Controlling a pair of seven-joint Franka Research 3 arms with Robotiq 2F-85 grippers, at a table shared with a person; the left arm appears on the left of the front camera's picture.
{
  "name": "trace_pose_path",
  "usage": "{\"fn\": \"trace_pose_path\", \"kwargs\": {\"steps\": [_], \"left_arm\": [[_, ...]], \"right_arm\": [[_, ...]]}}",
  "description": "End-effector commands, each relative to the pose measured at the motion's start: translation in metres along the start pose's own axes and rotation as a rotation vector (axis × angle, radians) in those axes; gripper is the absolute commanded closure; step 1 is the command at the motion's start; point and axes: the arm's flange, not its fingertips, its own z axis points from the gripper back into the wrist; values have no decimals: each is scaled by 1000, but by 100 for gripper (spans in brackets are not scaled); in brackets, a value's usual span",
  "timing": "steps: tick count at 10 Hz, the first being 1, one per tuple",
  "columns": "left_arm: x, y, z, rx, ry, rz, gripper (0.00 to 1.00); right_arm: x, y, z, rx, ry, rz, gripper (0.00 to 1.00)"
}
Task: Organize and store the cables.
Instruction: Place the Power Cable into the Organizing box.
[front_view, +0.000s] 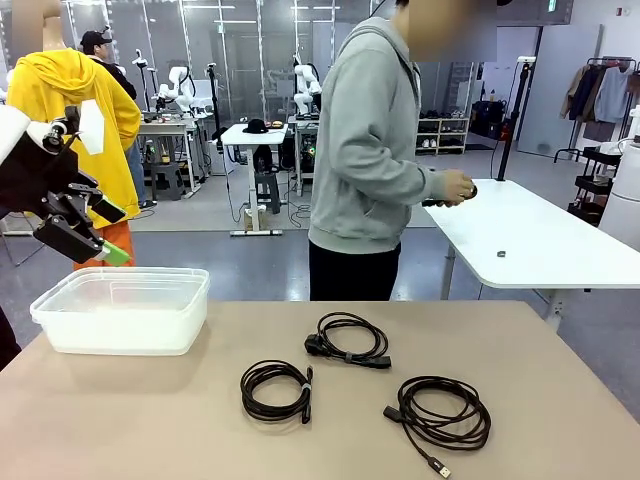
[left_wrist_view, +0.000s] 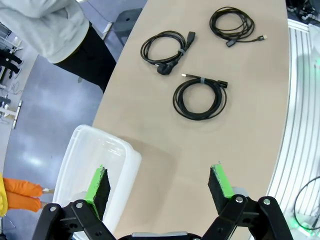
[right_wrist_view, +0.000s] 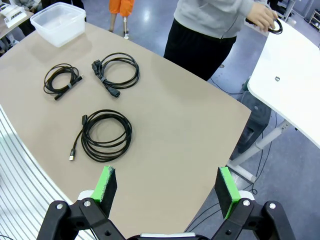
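Left gripper (left_wrist_view: 159, 182): fingers spread wide, empty, raised by the clear plastic bin (left_wrist_view: 75, 155). Right gripper (right_wrist_view: 166, 184): likewise wide and empty, high over the table (front_view: 560, 380) edge. Mid-table, apart, lie a banded cord coil (front_view: 275, 390), power cord (front_view: 350, 340) and USB cable (front_view: 440, 412) — light, limp, apt to sag. Pinch across the bundled strands at the band.

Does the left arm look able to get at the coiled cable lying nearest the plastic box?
Probably yes. Its end effector hangs open above the table by the box, and that cable lies flat on bare tabletop, apart from the other two cables, with nothing over it.
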Motion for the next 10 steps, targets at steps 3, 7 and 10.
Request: {"fn": "trace_pose_path", "kwargs": {"steps": [3,7,10], "left_arm": [[0,0,0,0,0,0,0],[88,43,-98,-220,122,-178,0],[145,47,-175,-295,225,-280,0]], "right_arm": [[-1,0,1,-2,2,3,0],[-1,0,1,-2,2,3,0],[-1,0,1,-2,2,3,0]]}}
